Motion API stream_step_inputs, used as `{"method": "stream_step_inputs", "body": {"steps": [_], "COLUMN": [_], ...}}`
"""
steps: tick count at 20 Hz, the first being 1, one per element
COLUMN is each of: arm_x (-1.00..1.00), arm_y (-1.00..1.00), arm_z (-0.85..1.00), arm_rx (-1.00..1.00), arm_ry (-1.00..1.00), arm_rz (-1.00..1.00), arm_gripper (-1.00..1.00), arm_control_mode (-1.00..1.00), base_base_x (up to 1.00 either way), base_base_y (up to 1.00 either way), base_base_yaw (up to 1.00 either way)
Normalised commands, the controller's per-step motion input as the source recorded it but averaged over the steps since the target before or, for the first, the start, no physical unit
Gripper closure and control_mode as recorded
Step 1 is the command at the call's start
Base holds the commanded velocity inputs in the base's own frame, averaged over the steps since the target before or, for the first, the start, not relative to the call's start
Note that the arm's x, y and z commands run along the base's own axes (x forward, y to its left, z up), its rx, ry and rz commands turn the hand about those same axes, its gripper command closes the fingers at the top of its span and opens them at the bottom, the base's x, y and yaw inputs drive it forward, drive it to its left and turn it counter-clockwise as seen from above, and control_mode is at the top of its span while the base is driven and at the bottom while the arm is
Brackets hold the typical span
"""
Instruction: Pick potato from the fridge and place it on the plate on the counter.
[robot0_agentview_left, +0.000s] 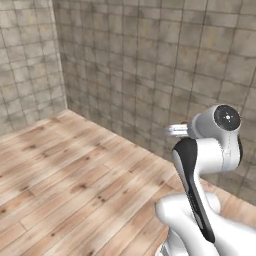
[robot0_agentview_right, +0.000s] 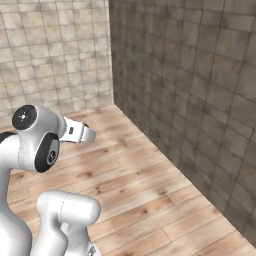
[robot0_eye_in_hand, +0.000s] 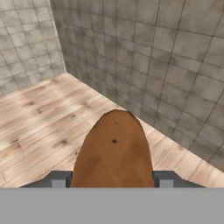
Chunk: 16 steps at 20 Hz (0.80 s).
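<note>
End effector was clamped on the potato, fingers at both its sides, carried above wooden floor near a tiled wall corner. Pick judged done; finding the plate and worktop and placing remained.

Brown, dull-skinned potato, elongated with small dark specks, wedged lengthwise between two dark finger tips, narrow end pointing ahead above a wooden floor.
</note>
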Motion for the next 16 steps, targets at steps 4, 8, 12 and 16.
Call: {"method": "stream_step_inputs", "body": {"steps": [4,8,12,16], "arm_x": [0.00,0.00,0.00,0.00], "arm_y": [0.00,0.00,0.00,0.00], "arm_z": [0.00,0.00,0.00,0.00], "arm_rx": [0.00,0.00,0.00,0.00], "arm_ry": [0.00,0.00,0.00,0.00], "arm_rz": [0.00,0.00,0.00,0.00], "arm_gripper": [1.00,1.00,1.00,1.00], "arm_control_mode": [1.00,1.00,1.00,1.00], "base_base_x": [0.59,0.68,0.78,0.79], "base_base_y": [0.06,0.00,0.00,0.00], "base_base_yaw": [0.37,0.36,0.35,0.35]}}
